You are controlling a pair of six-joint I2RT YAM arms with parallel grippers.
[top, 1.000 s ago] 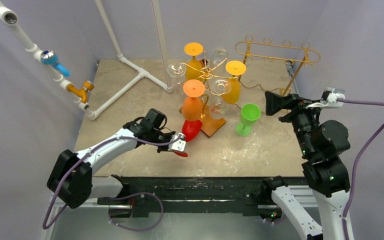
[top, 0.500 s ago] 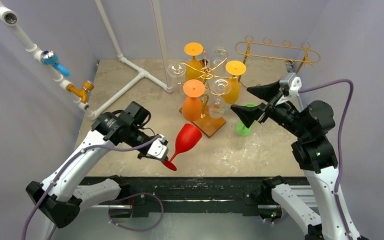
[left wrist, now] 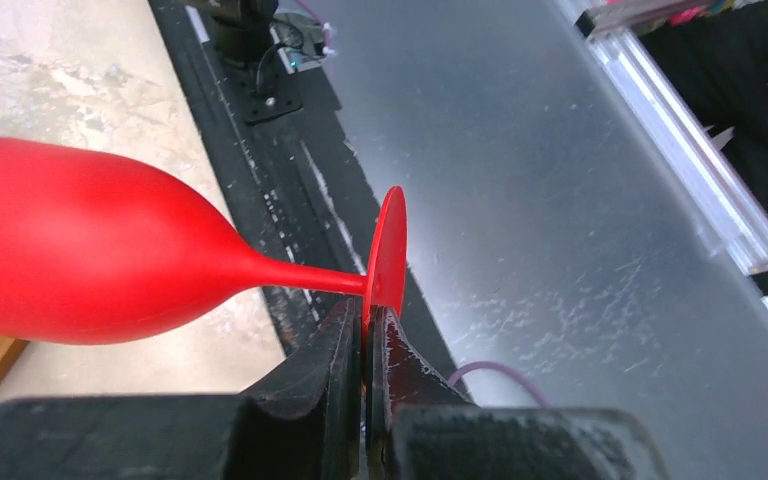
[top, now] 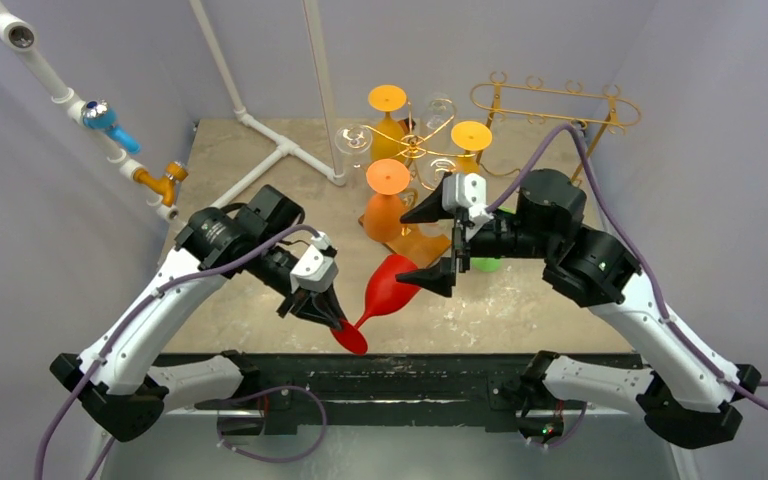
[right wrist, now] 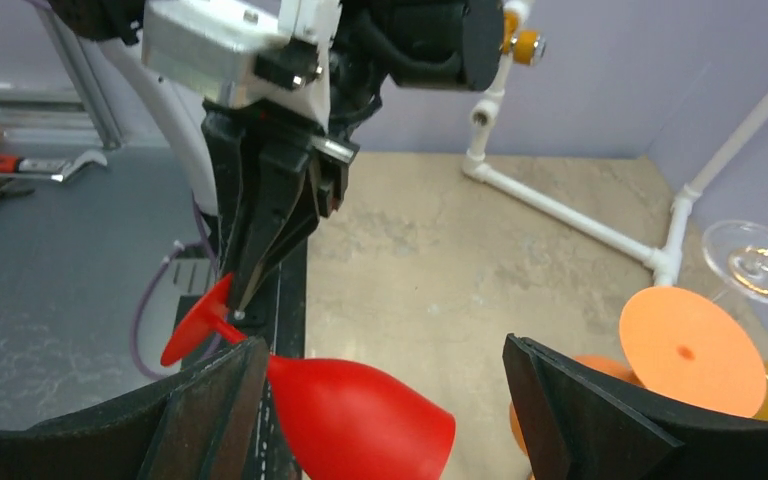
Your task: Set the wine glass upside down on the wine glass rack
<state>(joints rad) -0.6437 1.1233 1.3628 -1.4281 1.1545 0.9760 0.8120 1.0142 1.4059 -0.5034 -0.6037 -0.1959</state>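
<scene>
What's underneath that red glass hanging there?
Only bare table and its black front rail. The red glass hangs sideways in the air, pinched by its foot in the left tool. The patch right beneath the bowl is hidden from above.

Wine glass [top: 388, 287] lies between left end effector [top: 337, 318] and right end effector [top: 415, 247] (rack [top: 412, 143] behind).

Red wine glass [top: 390, 287]; orange glasses [top: 387, 176]; gold rack [top: 410, 140].
</scene>
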